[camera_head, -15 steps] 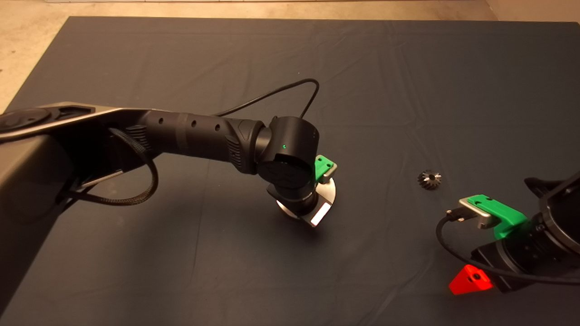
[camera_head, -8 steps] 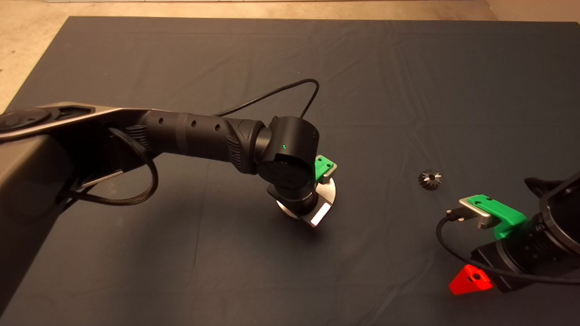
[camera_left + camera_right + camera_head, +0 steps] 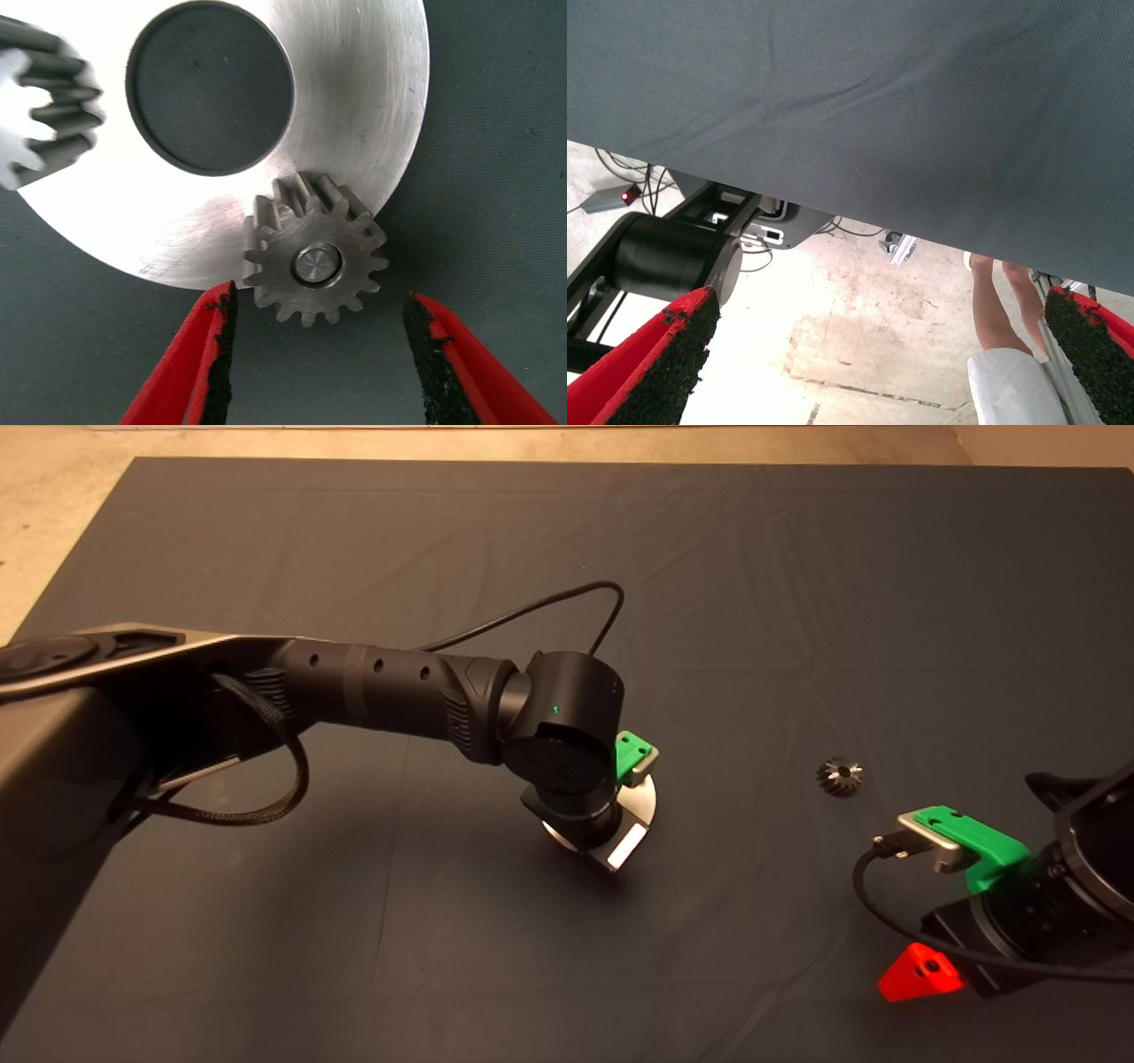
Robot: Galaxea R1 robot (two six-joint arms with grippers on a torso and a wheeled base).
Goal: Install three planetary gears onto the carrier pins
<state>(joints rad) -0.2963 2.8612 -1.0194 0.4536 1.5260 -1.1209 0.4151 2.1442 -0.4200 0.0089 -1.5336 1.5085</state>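
My left gripper (image 3: 314,354) hangs open over the round silver carrier plate (image 3: 354,97), which the left wrist mostly hides in the head view (image 3: 645,804). A silvery planetary gear (image 3: 314,257) sits on a carrier pin (image 3: 317,264) near the plate's rim, between my spread fingers and free of them. A second gear (image 3: 40,106) sits on the plate at the picture's edge. The third pin is out of view. A darker gear (image 3: 839,776) lies loose on the mat, right of the plate. My right gripper (image 3: 877,372) waits open at the lower right edge of the mat.
The dark mat (image 3: 797,602) covers the table. The left arm (image 3: 372,691) reaches in across its middle with a cable looping behind it. Past the mat's edge the right wrist view shows a person's legs (image 3: 1001,301), a stand and the floor.
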